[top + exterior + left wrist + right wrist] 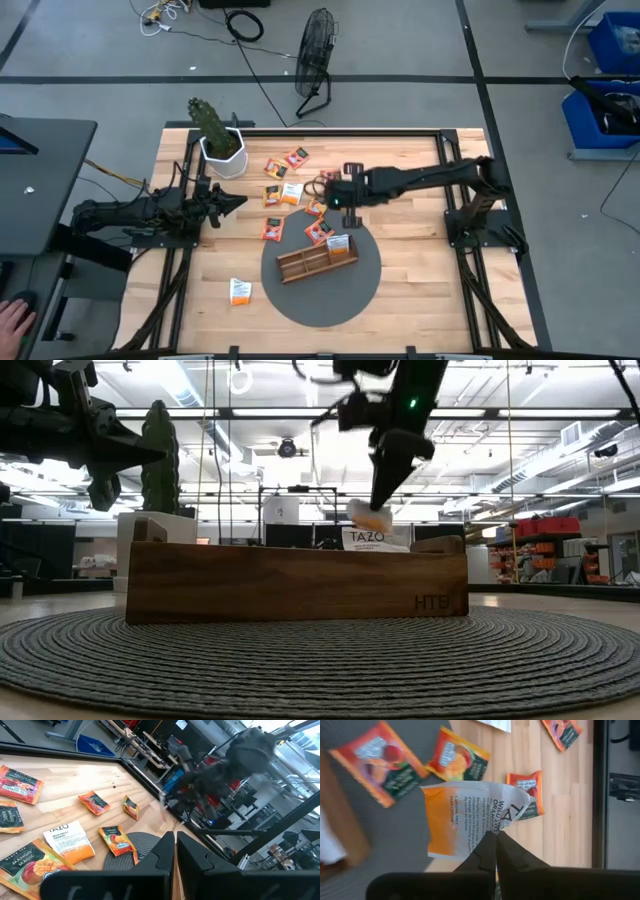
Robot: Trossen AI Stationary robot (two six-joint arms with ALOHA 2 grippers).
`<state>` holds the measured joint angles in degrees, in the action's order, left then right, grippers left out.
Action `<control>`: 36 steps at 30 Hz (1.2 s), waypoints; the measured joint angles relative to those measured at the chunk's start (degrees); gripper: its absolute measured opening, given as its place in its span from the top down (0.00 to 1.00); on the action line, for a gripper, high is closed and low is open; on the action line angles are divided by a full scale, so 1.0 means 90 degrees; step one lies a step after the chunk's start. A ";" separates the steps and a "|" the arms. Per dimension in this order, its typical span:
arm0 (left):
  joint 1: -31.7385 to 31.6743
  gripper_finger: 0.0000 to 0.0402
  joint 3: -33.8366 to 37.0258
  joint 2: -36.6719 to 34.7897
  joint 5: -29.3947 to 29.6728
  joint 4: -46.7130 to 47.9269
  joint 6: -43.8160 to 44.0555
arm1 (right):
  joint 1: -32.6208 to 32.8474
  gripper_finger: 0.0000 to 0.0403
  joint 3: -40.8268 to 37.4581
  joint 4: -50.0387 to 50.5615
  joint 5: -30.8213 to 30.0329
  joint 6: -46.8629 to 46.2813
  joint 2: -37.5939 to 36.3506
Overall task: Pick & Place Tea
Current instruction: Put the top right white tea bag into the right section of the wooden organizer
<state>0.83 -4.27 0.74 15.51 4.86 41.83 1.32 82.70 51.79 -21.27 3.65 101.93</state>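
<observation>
Right gripper [496,836] fingers are pinched together on one edge of a white-and-orange sachet [470,820], held off the table; sachet hangs bent, its long axis running out from the fingertips, orange end away from the curled white end. In the high view right gripper [338,197] sits over the far edge of the round grey mat [322,295], just beyond the wooden tray [316,260]. Low view shows the held sachet [368,515] above the tray's back wall, near a white TAZO sachet [376,539] standing upright in the tray. Other sachets [272,228] lie flat, scattered on the table between the cactus pot [222,155] and the mat. Left gripper [232,202] waits near the pot, fingers closed, holding nothing.
</observation>
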 joint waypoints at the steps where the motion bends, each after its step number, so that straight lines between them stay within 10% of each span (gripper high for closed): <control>1: 0.0000 0.94 0.0000 -0.0001 0.0000 0.0000 -0.0001 | 0.0161 1.00 0.0002 0.0043 -0.0151 -0.0148 -0.0049; 18: 0.0001 0.94 0.0000 0.0001 -0.0002 -0.0015 0.0001 | 0.2239 1.00 0.0012 0.0058 -0.1918 -0.1617 -0.0240; 36: 0.0001 0.94 0.0002 -0.0001 -0.0005 -0.0034 0.0004 | 0.2548 1.00 0.0012 0.0102 -0.2227 -0.1453 0.0742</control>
<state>0.84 -4.25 0.74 15.46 4.56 41.87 24.25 82.81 52.71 -41.32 -9.43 108.61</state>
